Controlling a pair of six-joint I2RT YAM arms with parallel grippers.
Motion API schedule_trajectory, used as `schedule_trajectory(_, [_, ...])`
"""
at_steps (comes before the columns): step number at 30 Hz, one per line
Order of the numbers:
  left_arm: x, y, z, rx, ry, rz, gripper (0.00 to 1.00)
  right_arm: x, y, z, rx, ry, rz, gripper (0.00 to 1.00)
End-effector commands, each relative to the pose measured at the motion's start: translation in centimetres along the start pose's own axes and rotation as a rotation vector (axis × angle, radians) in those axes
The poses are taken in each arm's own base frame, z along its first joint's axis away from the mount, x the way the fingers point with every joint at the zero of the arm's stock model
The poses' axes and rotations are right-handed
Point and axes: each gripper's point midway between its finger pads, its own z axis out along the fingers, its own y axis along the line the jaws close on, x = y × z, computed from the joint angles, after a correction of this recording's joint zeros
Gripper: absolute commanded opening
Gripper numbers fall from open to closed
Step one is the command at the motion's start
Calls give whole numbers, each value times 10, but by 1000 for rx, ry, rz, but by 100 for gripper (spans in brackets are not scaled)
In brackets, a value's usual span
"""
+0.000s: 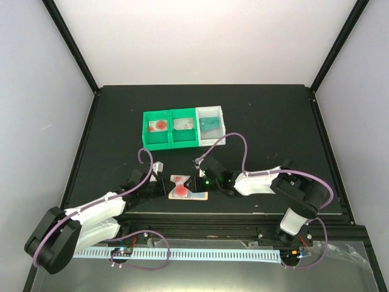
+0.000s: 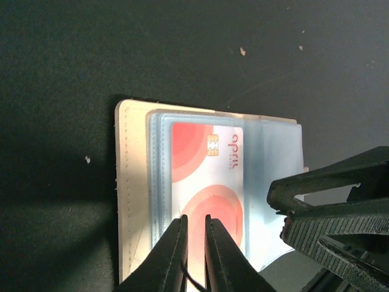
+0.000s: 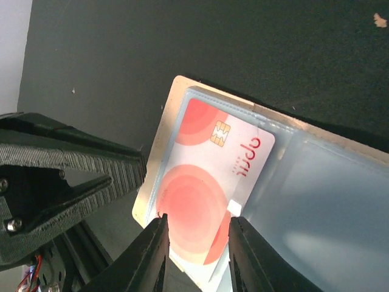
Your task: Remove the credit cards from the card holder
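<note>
Left gripper [image 2: 194, 224] jaws: drawn almost together, tips on the near end of a white plastic card [image 2: 206, 176] with red-orange circles and a gold chip; whether they pinch it, cannot tell. Right gripper [image 3: 199, 220] jaws: apart, straddling that card's end. Card sits under the clear bluish sleeve [image 2: 273, 152] of a flat tan card holder [image 1: 194, 195], lying open on the black table [image 1: 273, 121] between both grippers. Green-and-white three-compartment tray [image 1: 182, 141] stands well behind; teal card [image 1: 209, 123] in its white end bin.
</note>
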Motion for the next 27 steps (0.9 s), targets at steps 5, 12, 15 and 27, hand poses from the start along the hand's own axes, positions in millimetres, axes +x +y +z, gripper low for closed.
schedule_trajectory(5, [9,8,6,-5,42,-14,10,-2,9,15,-27,23,-1,28])
schedule_trajectory(12, [16,14,10,-18,72,-38,10,10,-17,20,83,68,4,27])
schedule_trajectory(15, [17,16,10,-24,74,-44,7,11,-21,19,95,65,11,26])
schedule_trajectory(27, [22,22,8,-34,72,-56,2,4,-19,9,98,9,39,27])
